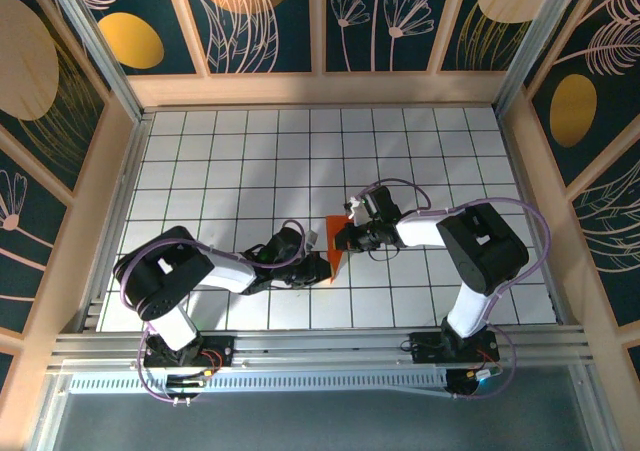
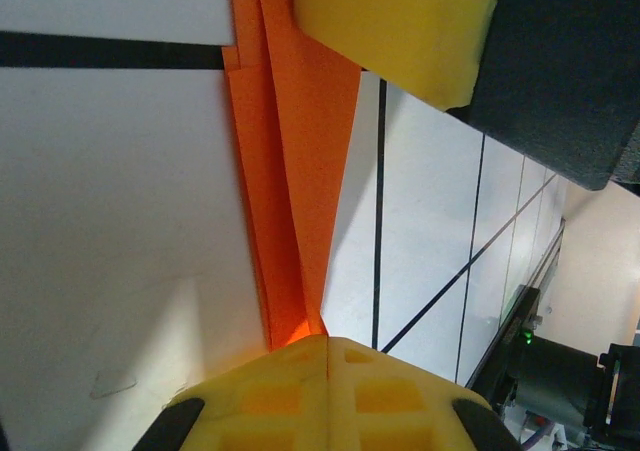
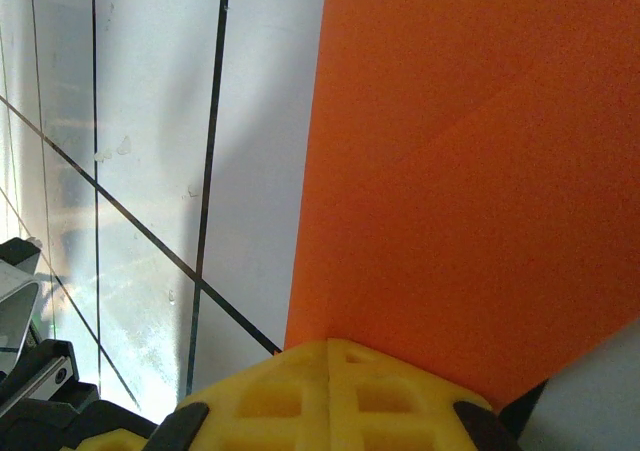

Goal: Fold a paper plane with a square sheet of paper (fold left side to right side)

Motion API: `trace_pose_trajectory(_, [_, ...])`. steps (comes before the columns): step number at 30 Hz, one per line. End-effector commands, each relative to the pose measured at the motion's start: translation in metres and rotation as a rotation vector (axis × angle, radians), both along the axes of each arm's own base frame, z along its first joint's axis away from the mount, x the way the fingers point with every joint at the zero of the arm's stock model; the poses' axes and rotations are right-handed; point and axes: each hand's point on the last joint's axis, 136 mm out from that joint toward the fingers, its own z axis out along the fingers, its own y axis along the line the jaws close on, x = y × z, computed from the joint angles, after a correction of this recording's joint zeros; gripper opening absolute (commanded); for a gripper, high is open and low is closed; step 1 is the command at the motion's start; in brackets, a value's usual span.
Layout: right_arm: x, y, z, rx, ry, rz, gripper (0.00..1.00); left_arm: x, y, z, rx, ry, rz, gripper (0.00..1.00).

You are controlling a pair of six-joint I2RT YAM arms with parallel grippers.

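Note:
The orange sheet of paper lies folded into a narrow pointed strip on the white tiles, between my two grippers. In the left wrist view the paper shows layered folds that taper into my left gripper, which is shut on its raised narrow end. A yellow finger of my right gripper rests on the paper's far end. In the right wrist view a broad flat orange panel with a diagonal crease runs under my right gripper, whose jaws are shut and lie on the paper. From above, the left gripper and right gripper nearly meet.
The white tiled table with black grid lines stretches back to wooden walls. An aluminium rail with both arm bases runs along the near edge. Dark hardware with a green light stands to the right.

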Motion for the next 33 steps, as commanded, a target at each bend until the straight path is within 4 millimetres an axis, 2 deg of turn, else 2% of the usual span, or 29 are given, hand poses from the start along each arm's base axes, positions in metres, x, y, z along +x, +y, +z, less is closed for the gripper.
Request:
trace_pose_trajectory(1, [-0.031, -0.042, -0.059, -0.262, 0.119, -0.031, 0.00, -0.006, -0.008, 0.001, -0.009, 0.006, -0.028, 0.06])
trace_pose_trajectory(9, [-0.030, -0.043, -0.060, -0.273, 0.117, -0.033, 0.00, -0.012, -0.002, -0.009, 0.033, 0.018, -0.020, 0.06])
trace_pose_trajectory(12, [-0.030, -0.043, -0.060, -0.275, 0.116, -0.032, 0.00, -0.011, 0.003, -0.007, 0.048, 0.006, -0.002, 0.08])
trace_pose_trajectory(21, [-0.029, -0.041, -0.059, -0.272, 0.113, -0.030, 0.00, -0.001, 0.019, 0.009, 0.139, -0.054, 0.041, 0.19])
trace_pose_trajectory(26, [-0.029, -0.041, -0.058, -0.273, 0.112, -0.028, 0.00, 0.010, 0.020, 0.031, 0.124, -0.110, 0.059, 0.21])
trace_pose_trajectory(33, [-0.029, -0.040, -0.058, -0.272, 0.112, -0.027, 0.00, 0.019, 0.001, 0.046, -0.021, -0.110, 0.014, 0.11])
